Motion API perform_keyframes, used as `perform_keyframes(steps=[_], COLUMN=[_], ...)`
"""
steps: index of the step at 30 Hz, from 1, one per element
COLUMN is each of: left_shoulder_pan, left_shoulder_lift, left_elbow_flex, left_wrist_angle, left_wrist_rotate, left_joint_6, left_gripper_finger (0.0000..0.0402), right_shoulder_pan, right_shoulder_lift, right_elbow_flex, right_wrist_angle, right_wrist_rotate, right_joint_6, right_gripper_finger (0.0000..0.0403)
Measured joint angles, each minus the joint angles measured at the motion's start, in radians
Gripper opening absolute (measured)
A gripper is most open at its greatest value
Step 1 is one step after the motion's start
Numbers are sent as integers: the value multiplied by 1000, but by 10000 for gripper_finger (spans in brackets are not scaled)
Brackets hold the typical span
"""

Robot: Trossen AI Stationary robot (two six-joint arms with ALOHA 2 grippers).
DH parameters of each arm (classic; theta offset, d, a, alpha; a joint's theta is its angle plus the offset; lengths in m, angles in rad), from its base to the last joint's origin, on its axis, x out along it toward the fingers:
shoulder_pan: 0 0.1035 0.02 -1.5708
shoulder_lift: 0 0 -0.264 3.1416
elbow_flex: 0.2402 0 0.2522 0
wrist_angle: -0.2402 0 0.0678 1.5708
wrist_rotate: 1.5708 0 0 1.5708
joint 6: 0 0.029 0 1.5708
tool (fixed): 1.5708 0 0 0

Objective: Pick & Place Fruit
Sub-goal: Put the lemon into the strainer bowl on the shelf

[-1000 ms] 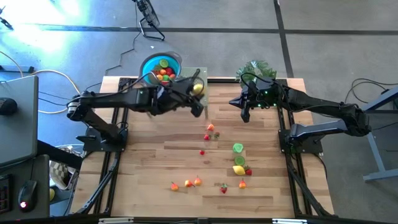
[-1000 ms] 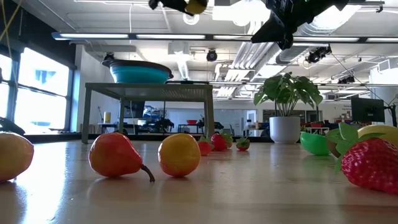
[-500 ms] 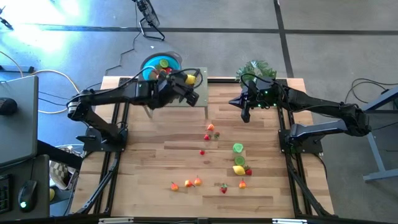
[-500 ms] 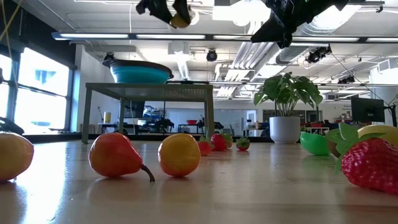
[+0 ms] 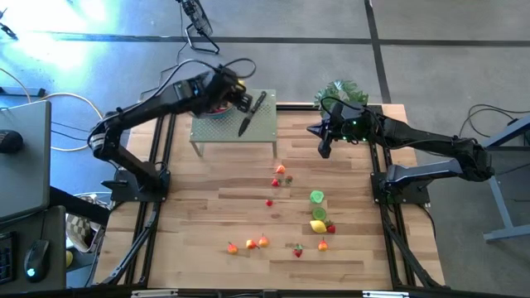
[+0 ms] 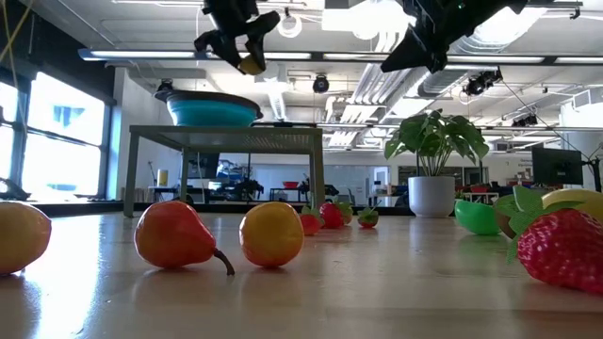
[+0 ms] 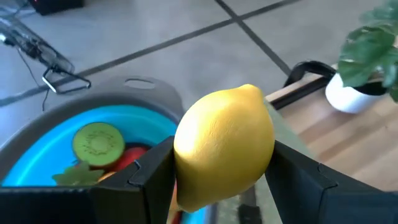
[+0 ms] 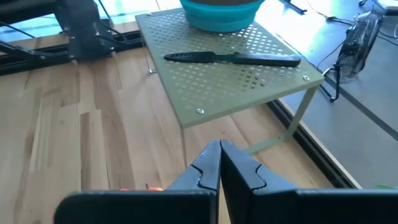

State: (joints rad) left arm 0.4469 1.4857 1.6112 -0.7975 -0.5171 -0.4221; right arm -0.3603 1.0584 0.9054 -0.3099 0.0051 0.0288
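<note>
Left gripper [image 7: 217,180]: clamps lemon [image 7: 224,146] over blue bowl [image 7: 43,155], frame upper left; bowl part-filled. Right gripper [image 8: 219,163]: closed, empty. Fruit [image 5: 317,197] remaining on table [image 5: 207,207]: about a dozen.

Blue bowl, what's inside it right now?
In the blue bowl, a kiwi half and red fruit show. The lemon in the left gripper hides the rest.

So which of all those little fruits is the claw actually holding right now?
The yellow lemon. It sits clamped in the left claw above the blue bowl, while the other fruits either lie loose on the wooden table or already sit in the bowl.
</note>
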Motion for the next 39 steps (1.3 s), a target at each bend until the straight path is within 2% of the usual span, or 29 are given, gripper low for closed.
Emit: perform_keyframes(steps=[8, 19, 23, 36, 39], left_shoulder_pan=[112, 212, 246, 274, 273], left_shoulder_lift=[0, 0, 0, 0, 0], left_elbow_flex=[0, 0, 0, 0, 0], left_wrist_angle=[-58, -161, -237, -407, -418], left_wrist_rotate=[67, 74, 84, 82, 48], left_joint_6=[-2, -6, -59, -223, -236], left_gripper_finger=[207, 207, 207, 207, 207], right_shoulder_pan=[-15, -69, -85, -119, -119], right_shoulder_lift=[0, 0, 0, 0, 0], right_elbow_flex=[0, 0, 0, 0, 0], right_wrist_angle=[0, 0, 0, -1, -1], right_wrist_rotate=[0, 0, 0, -4, -4], right_joint_6=[0, 0, 0, 0, 0], right_gripper_finger=[2, 3, 3, 3, 2])
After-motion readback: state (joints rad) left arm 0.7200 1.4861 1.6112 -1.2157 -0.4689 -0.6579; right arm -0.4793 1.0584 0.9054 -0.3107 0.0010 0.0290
